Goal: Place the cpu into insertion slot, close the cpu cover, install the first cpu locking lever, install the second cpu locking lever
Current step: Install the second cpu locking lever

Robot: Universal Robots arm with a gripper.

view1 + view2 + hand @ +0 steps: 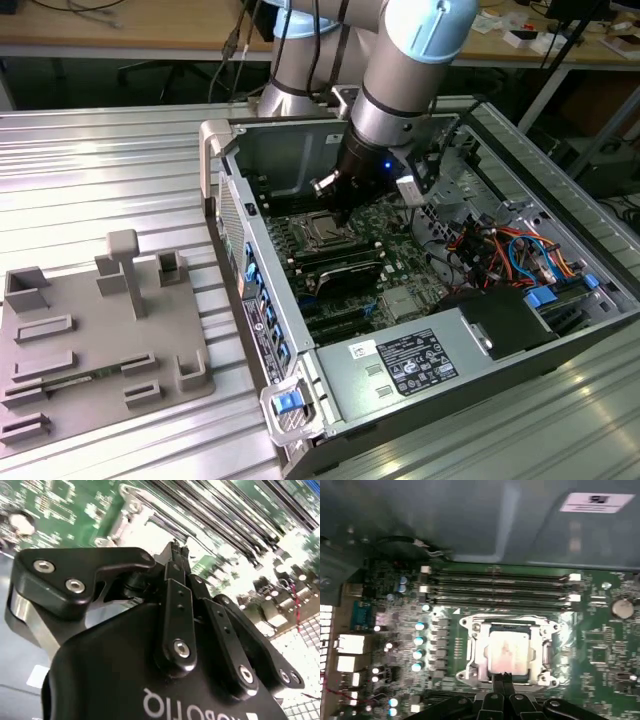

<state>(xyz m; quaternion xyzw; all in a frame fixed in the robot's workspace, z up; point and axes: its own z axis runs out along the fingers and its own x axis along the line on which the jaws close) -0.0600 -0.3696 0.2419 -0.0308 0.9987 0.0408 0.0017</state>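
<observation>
Fingers [503,679] pressed together hover over the edge of the flat-lying cpu [507,652].

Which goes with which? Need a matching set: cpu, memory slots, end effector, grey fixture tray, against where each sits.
1. cpu
2. memory slots
3. end effector
4. grey fixture tray

A. on the table, exterior view's left
B. long, dark, parallel, beside the insertion slot
C. seated in the insertion slot
D. black, shut, tips at the slot's edge

Pairs: 1-C, 2-B, 3-D, 4-A
</observation>
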